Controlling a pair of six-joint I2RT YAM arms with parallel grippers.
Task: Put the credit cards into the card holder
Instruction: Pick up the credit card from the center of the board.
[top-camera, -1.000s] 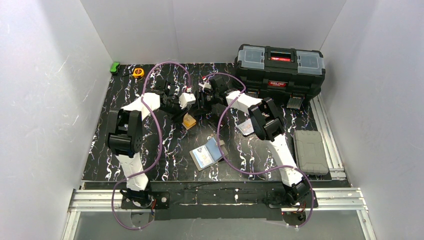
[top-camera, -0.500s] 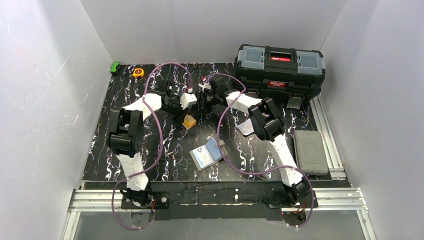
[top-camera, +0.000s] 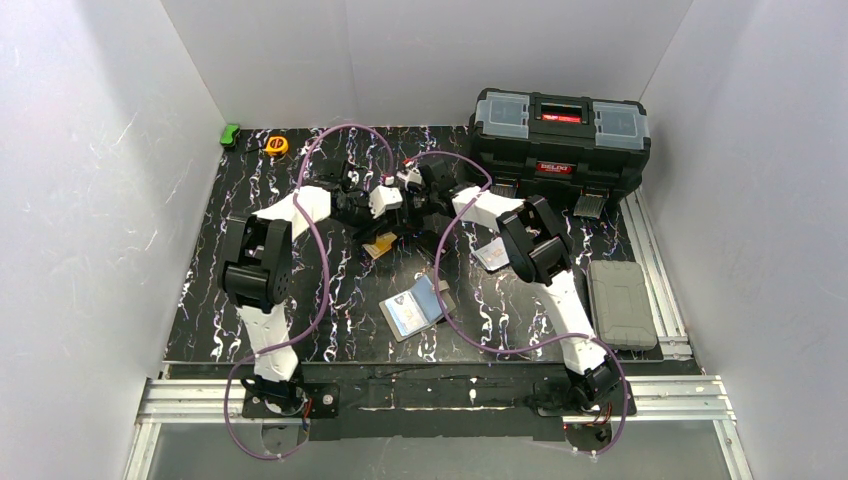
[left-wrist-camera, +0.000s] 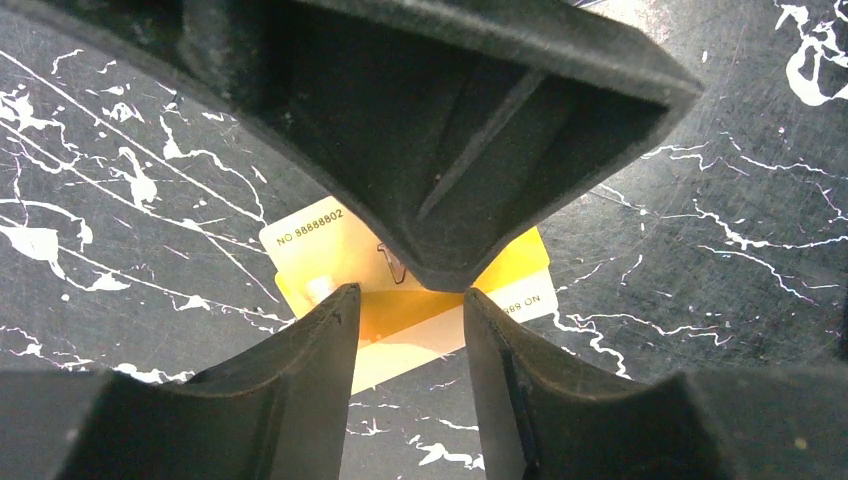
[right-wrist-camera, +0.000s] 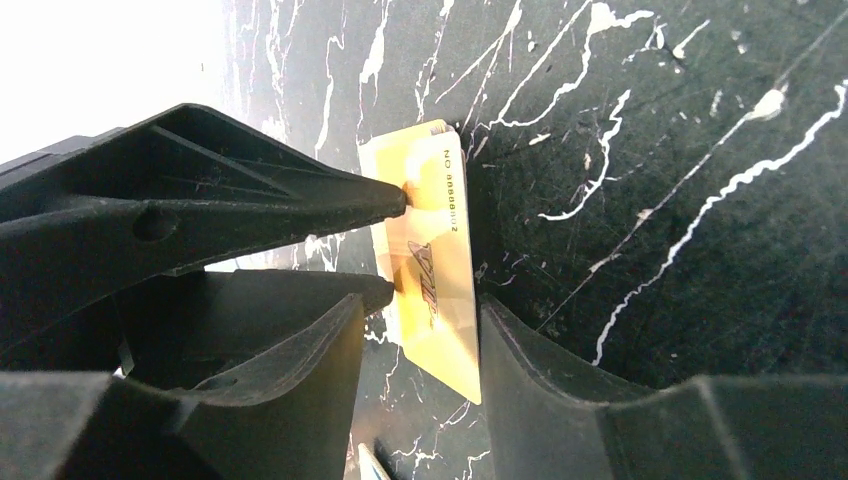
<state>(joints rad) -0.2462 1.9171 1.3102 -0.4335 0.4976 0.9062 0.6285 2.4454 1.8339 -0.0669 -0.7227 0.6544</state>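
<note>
From above, I am seeing the task only partly along. The card holder (top-camera: 413, 310) is lying open and face up toward the near edge of the table (top-camera: 250, 180), about midway along it, with its long axis running from near-left to far-right. Pale faces are showing inside it, but I cannot tell cards from pockets. A pale card (top-camera: 490, 253) is lying outside it beside the right arm. A yellow card (top-camera: 380, 245) is sitting in the middle of the table under both arms, so at least those two are waiting to go in. In the left wrist view, the left gripper (left-wrist-camera: 410, 295) is hovering at the yellow card's edge, fingers apart and clamping nothing. The card's long axis is running across the gap, lower left to upper right, print facing up. A finger (left-wrist-camera: 440, 180) of the other arm is pointing down at its middle. In the right wrist view, the right gripper (right-wrist-camera: 420, 305) is straddling the card's near end, fingers apart and not yet pinching. The card is pointing straight away from the camera and, I judge, tilting up on one long edge. The left fingers (right-wrist-camera: 300, 200) are touching its left side.
</note>
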